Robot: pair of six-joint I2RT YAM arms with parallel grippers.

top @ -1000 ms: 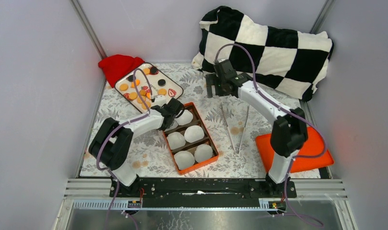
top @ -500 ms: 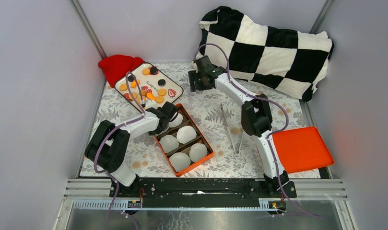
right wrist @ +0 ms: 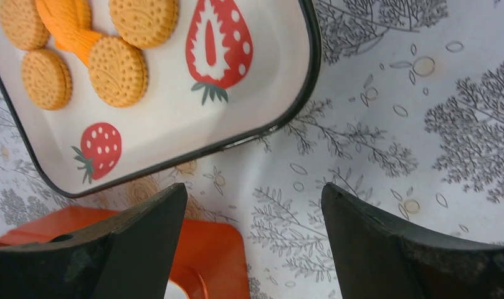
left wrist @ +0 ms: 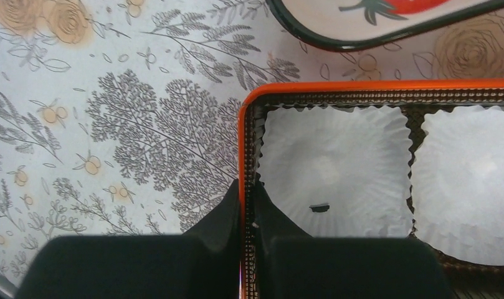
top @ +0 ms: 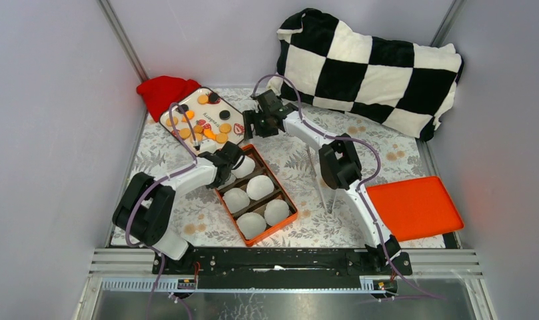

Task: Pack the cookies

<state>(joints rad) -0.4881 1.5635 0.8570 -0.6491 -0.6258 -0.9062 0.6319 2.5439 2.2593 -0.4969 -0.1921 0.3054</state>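
The cookies (top: 208, 133) lie on a strawberry-print tray (top: 234, 119) at the back left, mostly orange discs with a few black ones (top: 224, 115). In the right wrist view, orange cookies (right wrist: 118, 71) sit on the tray (right wrist: 174, 118), up and left of my open right gripper (right wrist: 254, 193), which hovers over the tablecloth by the tray's near corner (top: 256, 121). My left gripper (left wrist: 249, 194) is shut on the left wall of the orange box (left wrist: 336, 87), at its far corner (top: 228, 162). White paper cups (left wrist: 333, 171) fill the box (top: 290, 213).
A red cloth (top: 165, 90) lies behind the tray. A black-and-white checkered pillow (top: 373, 60) fills the back right. Metal tongs (top: 323, 177) rest mid-table and an orange lid (top: 413, 207) lies near right. Grey walls enclose the table.
My right arm has swung left from near the pillow to the tray's near corner. The left gripper, pinching the box wall, has dragged the box slightly left.
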